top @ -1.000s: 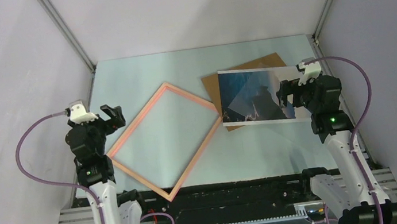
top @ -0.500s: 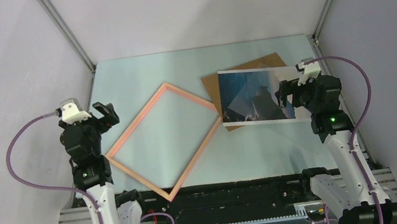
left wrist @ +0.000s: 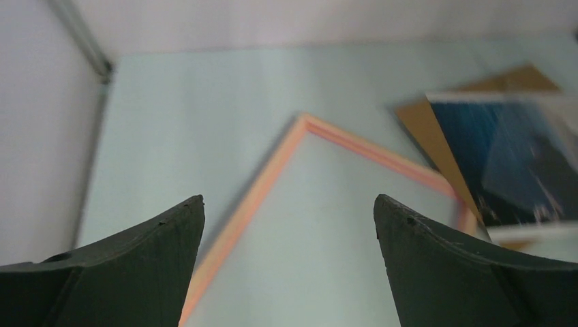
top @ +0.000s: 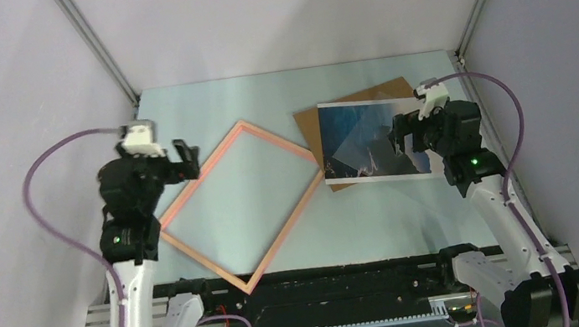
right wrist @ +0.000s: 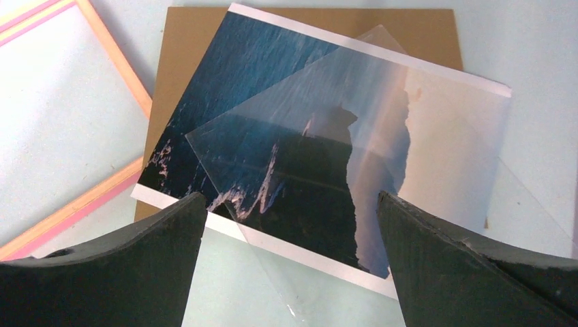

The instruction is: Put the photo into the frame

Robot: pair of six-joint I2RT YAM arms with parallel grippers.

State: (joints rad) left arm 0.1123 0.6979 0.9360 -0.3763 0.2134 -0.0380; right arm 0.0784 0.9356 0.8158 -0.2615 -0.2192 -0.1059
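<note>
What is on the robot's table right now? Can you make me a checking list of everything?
Surface: pale green table, smooth, nothing spilled seen.
Job's things: photo lies picture side up, outside the frame; the frame is flat, with nothing in it, turned like a diamond.
Frame's loose parts: brown board under the photo; clear sheet lying crooked on top of the photo.
Pincers: left pincer open over the frame's left side; right pincer open over the photo; both hold nothing.
Cables: purple cables loop from both wrists, away from the things.
Surroundings: plain pale walls on three sides; nothing else seen.
</note>
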